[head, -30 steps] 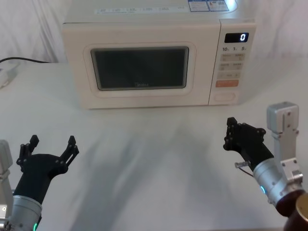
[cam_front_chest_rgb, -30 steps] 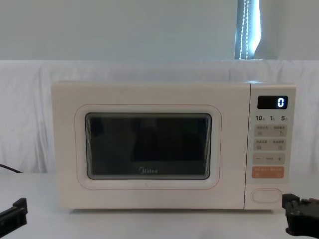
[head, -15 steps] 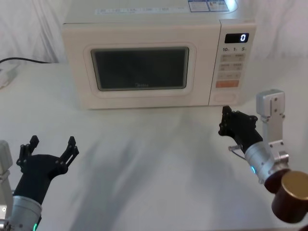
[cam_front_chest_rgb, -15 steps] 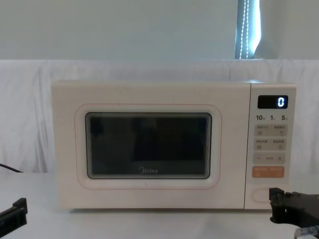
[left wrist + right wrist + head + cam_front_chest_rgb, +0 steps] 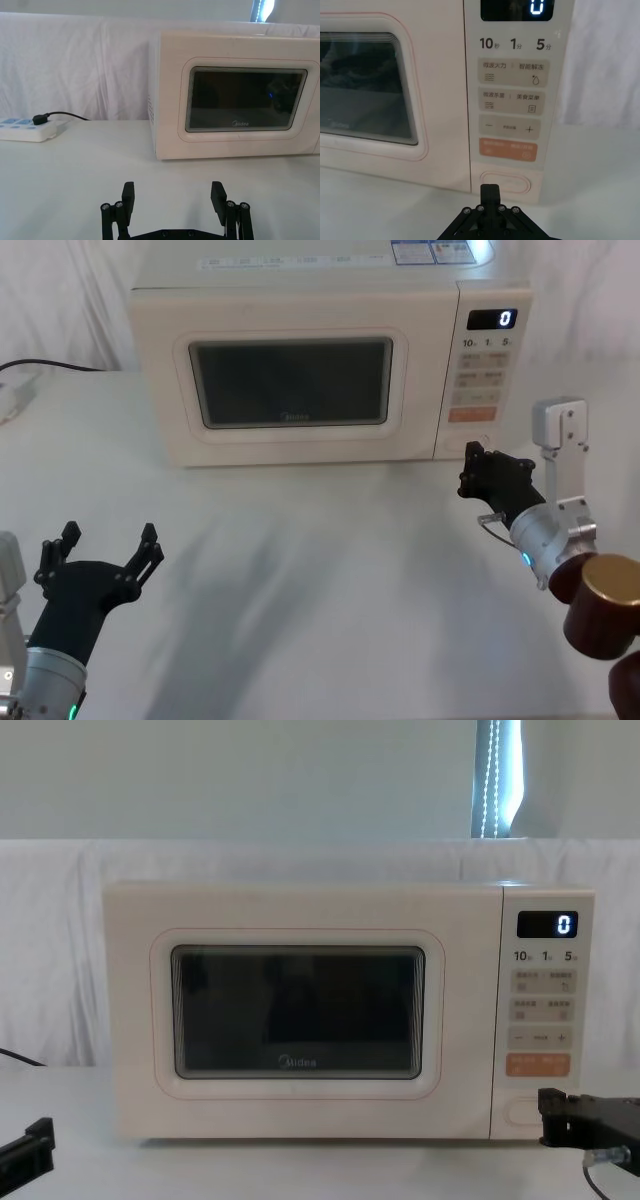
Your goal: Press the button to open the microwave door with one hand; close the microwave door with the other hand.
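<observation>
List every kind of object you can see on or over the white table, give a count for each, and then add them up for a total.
Microwave: 1
Robot grippers, left gripper and right gripper: 2
Power strip: 1
Total: 4
</observation>
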`<state>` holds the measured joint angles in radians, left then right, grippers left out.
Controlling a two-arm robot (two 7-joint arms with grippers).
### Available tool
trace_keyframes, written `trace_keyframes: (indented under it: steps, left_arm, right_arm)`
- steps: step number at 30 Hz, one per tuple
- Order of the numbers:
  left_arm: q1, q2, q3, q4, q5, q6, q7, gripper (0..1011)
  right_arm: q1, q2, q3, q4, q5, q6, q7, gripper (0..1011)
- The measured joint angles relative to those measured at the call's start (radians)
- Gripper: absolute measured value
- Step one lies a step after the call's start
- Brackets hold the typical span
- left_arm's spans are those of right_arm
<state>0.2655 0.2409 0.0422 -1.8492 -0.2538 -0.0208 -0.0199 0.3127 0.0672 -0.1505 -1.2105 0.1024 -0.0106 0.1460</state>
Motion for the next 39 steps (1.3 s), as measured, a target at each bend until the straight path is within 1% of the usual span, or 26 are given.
trace_keyframes:
  steps: [4,12,22,29,39]
  left_arm:
    - [0.000,0.000,0.000,0.000,0.000,0.000,0.000,1001]
    - [0.000,0.000,0.000,0.000,0.000,0.000,0.000,1001]
    - [0.000,0.000,0.000,0.000,0.000,0.000,0.000,1001]
    - [0.000,0.000,0.000,0.000,0.000,0.000,0.000,1001]
    - [0.000,0.000,0.000,0.000,0.000,0.000,0.000,1001]
  right_arm:
    - [0.040,-0.001,-0.002,0.051,0.002,0.006,0.010,0]
    - [0.095,-0.004,-0.007,0.133,0.005,0.003,0.021,0]
    - [0.144,-0.015,0.000,0.235,0.015,-0.036,0.023,0]
    - [0.167,-0.022,0.004,0.277,0.015,-0.059,0.017,0]
    - [0.182,-0.025,0.012,0.298,0.010,-0.067,0.006,0]
